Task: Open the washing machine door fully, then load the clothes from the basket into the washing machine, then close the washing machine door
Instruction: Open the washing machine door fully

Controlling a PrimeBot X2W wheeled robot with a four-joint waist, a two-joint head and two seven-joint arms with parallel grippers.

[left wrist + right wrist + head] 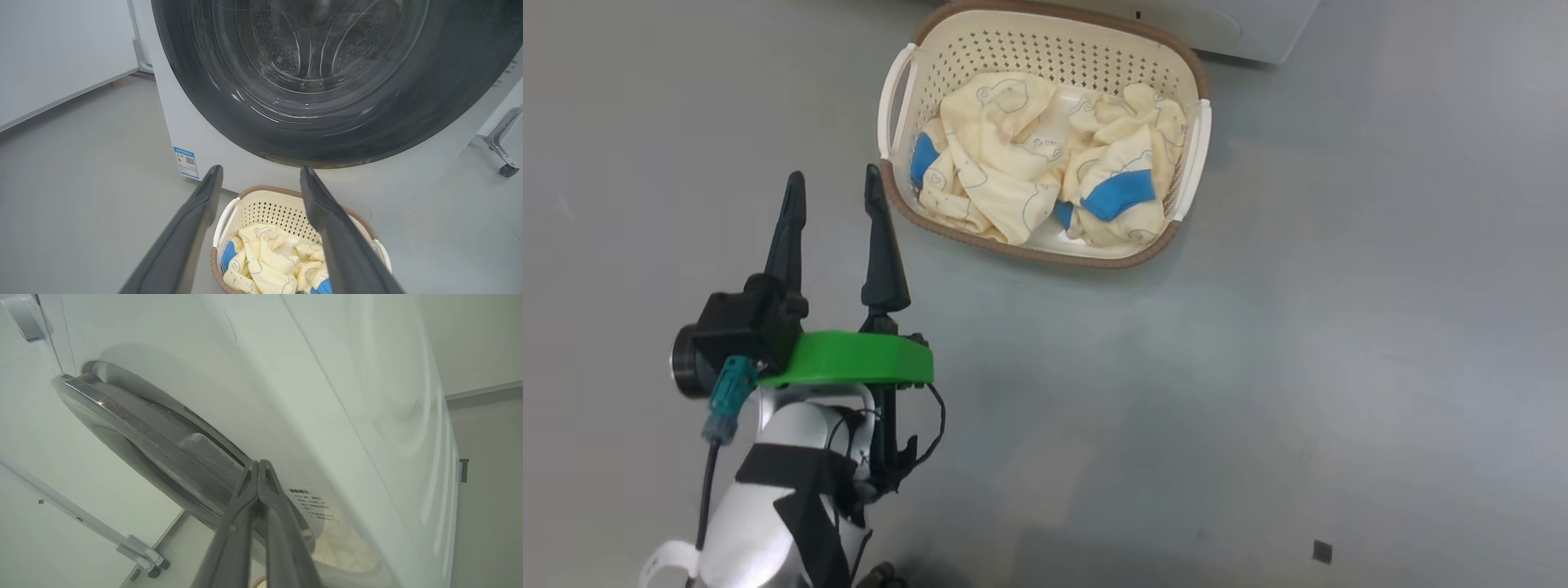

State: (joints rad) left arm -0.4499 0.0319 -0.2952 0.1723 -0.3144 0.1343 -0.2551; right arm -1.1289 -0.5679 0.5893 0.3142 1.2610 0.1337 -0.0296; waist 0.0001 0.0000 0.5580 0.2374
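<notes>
Grey floor [1258,367], basket [1045,49] seemingly just beside left jaws

Your left arm enters the head view from 7 o'clock. You see a pale forearm [768,523] crossed by a black strap [805,482], then a green collar [858,358] at the wrist. A black camera housing [739,322] sits on the collar's 9 o'clock side, with a teal connector [731,394] plugged in just beneath it. Your left gripper [833,173] points to 12 o'clock, its two long dark fingers standing wide apart. In the left wrist view those fingers [192,228] rise from 7 and 5 o'clock. In the right wrist view, your right gripper [259,462] rises from 6 o'clock, its fingers pressed together and touching at the tips.
</notes>
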